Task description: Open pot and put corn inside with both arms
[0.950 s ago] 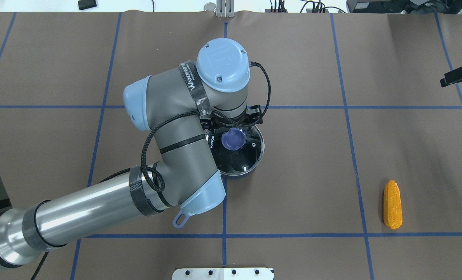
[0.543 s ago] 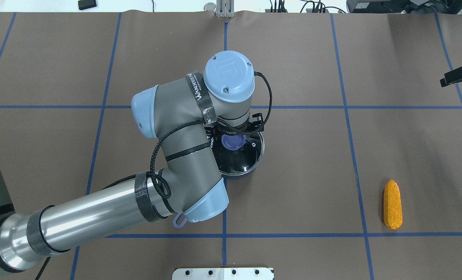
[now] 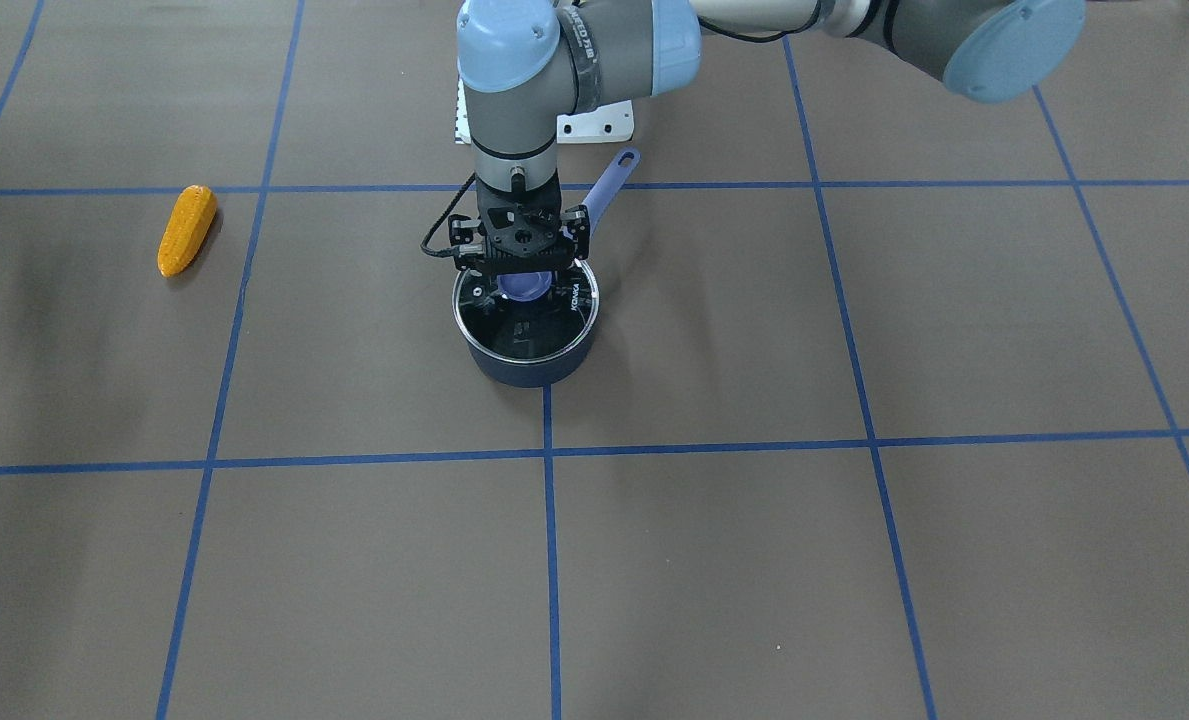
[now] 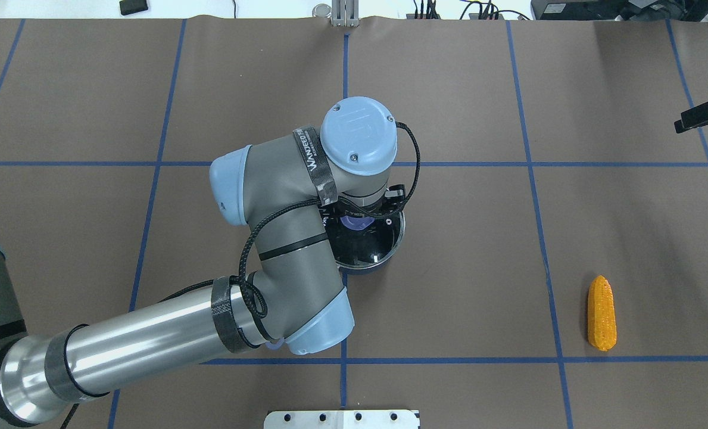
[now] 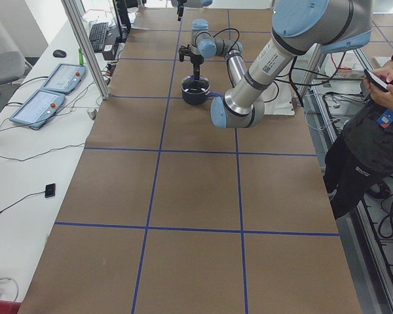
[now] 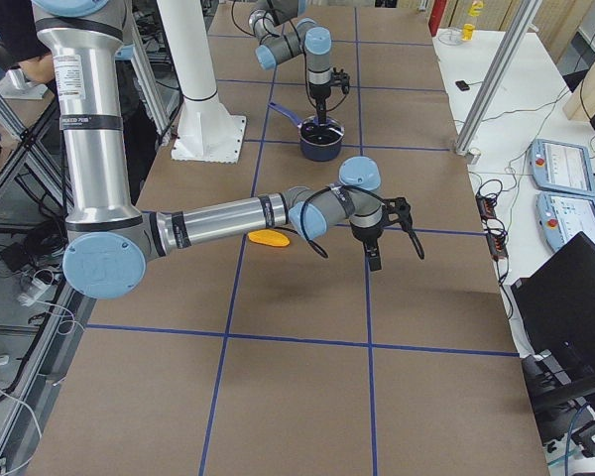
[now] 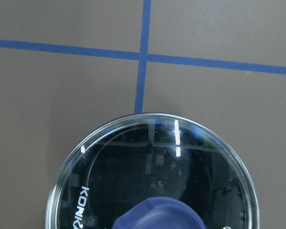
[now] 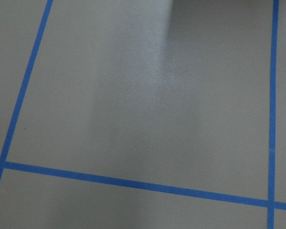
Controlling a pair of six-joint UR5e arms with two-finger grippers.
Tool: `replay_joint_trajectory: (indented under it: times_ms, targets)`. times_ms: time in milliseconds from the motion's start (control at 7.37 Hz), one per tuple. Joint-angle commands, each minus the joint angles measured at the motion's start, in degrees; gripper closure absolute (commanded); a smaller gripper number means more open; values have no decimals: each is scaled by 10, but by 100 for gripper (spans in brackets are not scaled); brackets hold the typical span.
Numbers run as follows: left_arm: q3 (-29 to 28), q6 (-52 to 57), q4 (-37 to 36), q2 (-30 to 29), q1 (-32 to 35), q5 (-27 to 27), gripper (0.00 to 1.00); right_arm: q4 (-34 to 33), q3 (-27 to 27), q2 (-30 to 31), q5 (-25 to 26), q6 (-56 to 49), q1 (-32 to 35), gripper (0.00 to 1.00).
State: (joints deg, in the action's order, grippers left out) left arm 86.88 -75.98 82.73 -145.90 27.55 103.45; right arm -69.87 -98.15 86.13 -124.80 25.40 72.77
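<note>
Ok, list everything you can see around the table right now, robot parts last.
Dark blue saucepan: one, table centre, handle toward the robot.
Round glass lid: one, clear with blue-purple knob, on the saucepan.
Orange-yellow toy corn cob: one, lying at the robot's right, apart from the saucepan.
Brown paper table cover: one, blue tape grid.
White mounting plate: one, robot-side table edge.
Left arm: one, grey-silver with light blue caps, reaching over the saucepan.
Left gripper: one, black, over the lid's knob.
Right arm: one, same colours, robot's right.
Right gripper: one, black, above bare cover.
</note>
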Motion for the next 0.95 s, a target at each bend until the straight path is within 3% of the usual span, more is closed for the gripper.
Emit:
replay_joint_trajectory:
  times_ms: [0,136,271,679,814]
  targets:
    - [2,1,0,4,0,-4,63,0,0,0,0,0,0,0]
    - [8,2,-3,4,0,-3,77,0,0,0,0,0,-1,0]
    - [23,4,-7,4,0,-2,81,0,0,0,0,-1,-1,0]
    - [110,45,-75,16,20,3,83,0,-2,-1,0,0,-1,0]
    - [157,86,-81,64,36,5,84,0,-2,-1,0,0,-2,0]
